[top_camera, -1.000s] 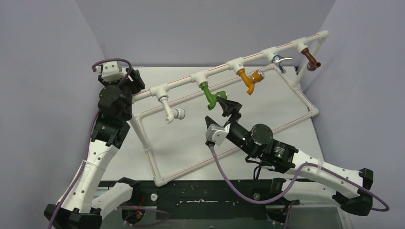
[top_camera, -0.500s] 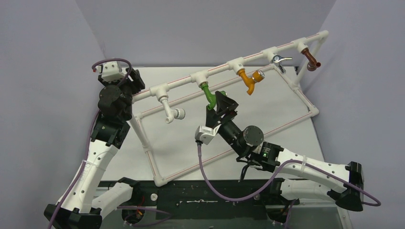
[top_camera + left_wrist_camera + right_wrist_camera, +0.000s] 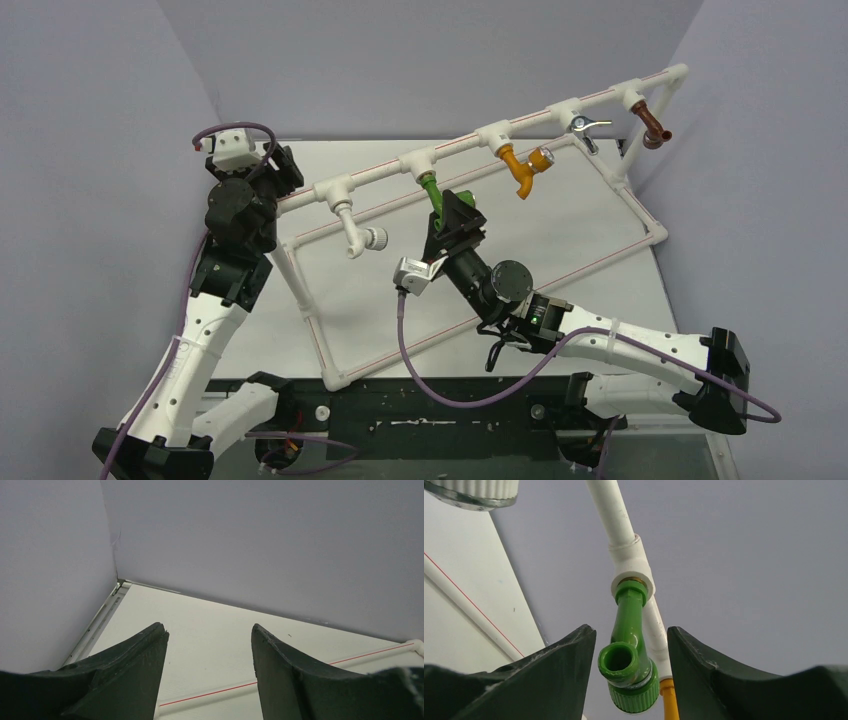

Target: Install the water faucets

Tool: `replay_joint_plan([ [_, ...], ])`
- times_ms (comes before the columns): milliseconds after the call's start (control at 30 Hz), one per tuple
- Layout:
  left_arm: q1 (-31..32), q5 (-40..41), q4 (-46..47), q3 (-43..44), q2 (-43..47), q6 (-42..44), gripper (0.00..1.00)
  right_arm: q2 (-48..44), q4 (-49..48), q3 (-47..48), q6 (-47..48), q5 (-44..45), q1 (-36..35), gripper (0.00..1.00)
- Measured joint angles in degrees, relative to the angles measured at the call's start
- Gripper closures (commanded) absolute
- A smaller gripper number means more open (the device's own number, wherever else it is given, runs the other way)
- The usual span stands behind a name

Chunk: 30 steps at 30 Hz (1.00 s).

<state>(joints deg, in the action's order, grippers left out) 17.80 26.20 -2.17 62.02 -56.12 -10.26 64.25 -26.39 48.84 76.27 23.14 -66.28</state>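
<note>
right gripper (image 3: 630, 628) jaws are spread, straddling the green tap (image 3: 628, 611). the tap sits between the 2 fingers with a thin gap each side, no contact that i can see. its threaded end is already in the white tee (image 3: 631, 562) straight ahead of the jaws, spout mouth facing the wrist cam. the orange-yellow tap (image 3: 668, 696) is just beyond the right finger. left gripper (image 3: 209, 630) jaws are also apart, nothing between them, only table (image 3: 210, 625) ahead. my read: step is tightening the tap in the tee. next move calls for closing squarely on the tap body, then rotating about the thread axis without side-loading the pipe.
</note>
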Motion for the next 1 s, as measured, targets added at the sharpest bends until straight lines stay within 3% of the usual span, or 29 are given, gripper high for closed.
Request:
replay_joint_plan([
  [100,0.00,0.00,0.00,0.00,0.00,0.02,0.40,0.02,-0.85,0.00,-0.42,0.04,0.31,0.61],
  [300,0.00,0.07,0.04,0.00,0.00,0.04,0.40,0.90,-1.97,0.00,-2.03,0.92,0.35,1.00],
  [700,0.00,-0.04,-0.07,0.02,0.02,0.00,0.40,2.29,-10.38,-1.29,-13.94,5.22,-0.90,1.00],
  [1000,0.04,-0.07,-0.15,0.02,0.02,0.00,0.40,3.15,-15.17,-0.85,-38.80,11.04,-1.33,1.00],
])
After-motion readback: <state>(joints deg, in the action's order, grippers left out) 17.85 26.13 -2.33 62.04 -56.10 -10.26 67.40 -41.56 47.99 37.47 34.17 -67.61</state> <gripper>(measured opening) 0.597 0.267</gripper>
